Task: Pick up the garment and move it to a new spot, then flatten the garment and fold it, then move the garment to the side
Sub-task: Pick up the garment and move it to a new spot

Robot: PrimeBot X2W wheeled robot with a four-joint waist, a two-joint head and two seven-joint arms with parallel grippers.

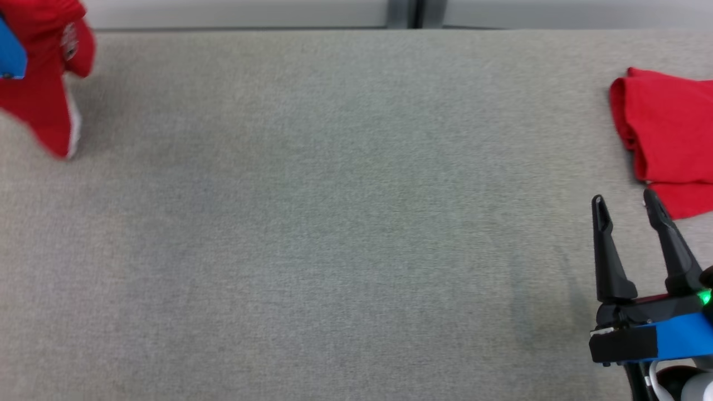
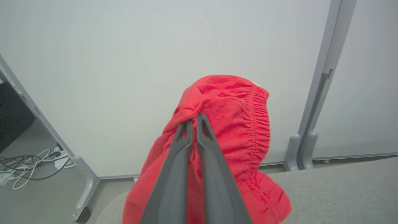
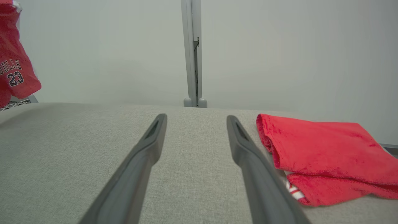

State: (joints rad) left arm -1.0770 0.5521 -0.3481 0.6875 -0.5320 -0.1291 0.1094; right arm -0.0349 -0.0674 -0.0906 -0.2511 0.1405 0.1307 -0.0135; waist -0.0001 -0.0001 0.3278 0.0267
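My left gripper (image 2: 195,119) pinched on hanging red garment (image 2: 236,124), my right gripper (image 1: 625,201) wide, empty, near folded cloth (image 1: 668,128)

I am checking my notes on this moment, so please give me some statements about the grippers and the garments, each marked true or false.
1. The left gripper is shut on a red garment. True.
2. The right gripper grips the folded red garment. False: its jaws are open and empty; that garment lies on the table beside it.
3. The held garment bears the number 23. True.
4. The table has a blue covering. False: it is grey.
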